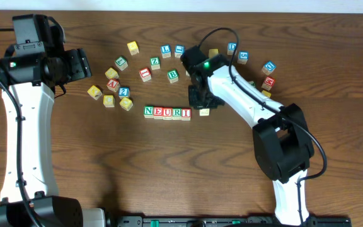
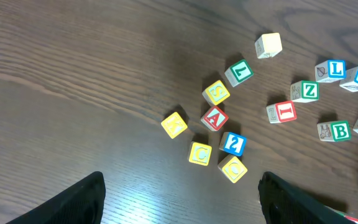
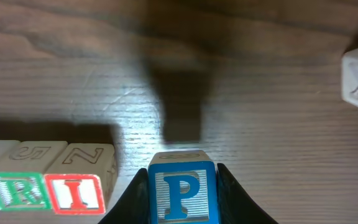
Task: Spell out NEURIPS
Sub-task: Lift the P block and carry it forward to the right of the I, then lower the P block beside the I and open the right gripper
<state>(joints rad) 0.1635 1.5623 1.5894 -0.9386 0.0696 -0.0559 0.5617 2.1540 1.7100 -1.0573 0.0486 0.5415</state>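
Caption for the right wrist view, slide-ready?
Right gripper grips the blue P block next to the red I block.

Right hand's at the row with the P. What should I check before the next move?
1. P block gripped by right hand: ok.
2. P reads the same way up as the I block: ok.
3. P flush against the I block: not ok, a gap shows.
4. P resting on the table: cannot tell.
5. S block uncovered for later: ok.
6. Left hand open: ok.
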